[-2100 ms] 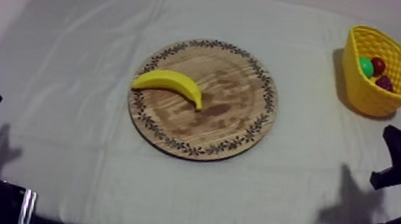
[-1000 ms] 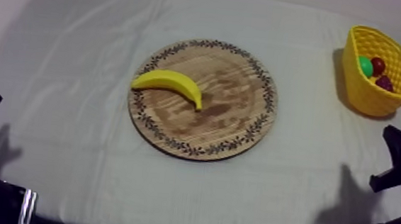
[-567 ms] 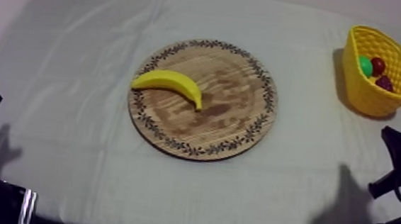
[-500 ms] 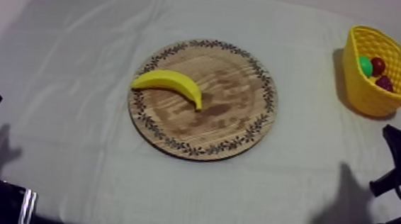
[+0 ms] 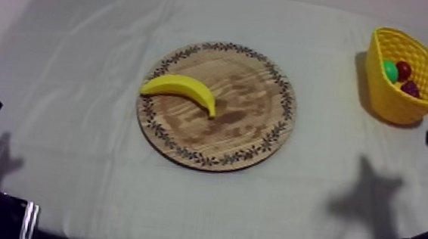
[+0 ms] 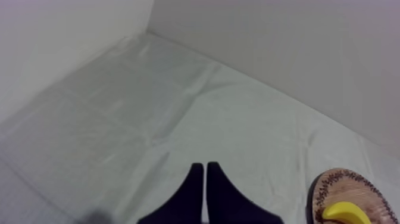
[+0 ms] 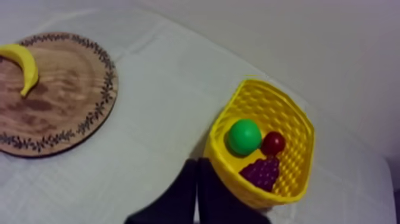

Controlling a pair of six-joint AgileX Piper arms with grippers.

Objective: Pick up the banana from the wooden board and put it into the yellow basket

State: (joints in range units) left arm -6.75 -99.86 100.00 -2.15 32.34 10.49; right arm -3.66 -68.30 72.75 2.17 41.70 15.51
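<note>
A: Fingers of the left gripper [image 6: 205, 169] and the right gripper [image 7: 197, 165] are lying pressed together as narrow wedges, gripping nothing. Top view?

B: The right arm is leaving its rest. Half a second ago it sat low at its side; now its gripper is hanging just beside the yellow basket [image 5: 395, 104]. The left arm is staying parked low at its own side. The banana [image 5: 181, 89] is lying unmoved on the left part of the wooden board [image 5: 253, 106].

A: Left wrist view?

B: The closed wedge is pointing over bare cloth [image 6: 178, 113]. The board's rim and one end of the banana are showing well off to one side of it.

A: Right wrist view?

B: The wedge is aiming past the basket's wall, close beside it. Inside are lying a green fruit [image 7: 244, 137], a small red fruit [image 7: 273, 143] and a bunch of grapes [image 7: 262, 171]. The banana is sitting well apart, at the far side of the board.

A: Meaning?

B: Judgement: the right arm is taking the job, and the reach is only beginning. It will have to swing toward the board and open its fingers before any grasp. Nothing of the pick is done yet.
</note>
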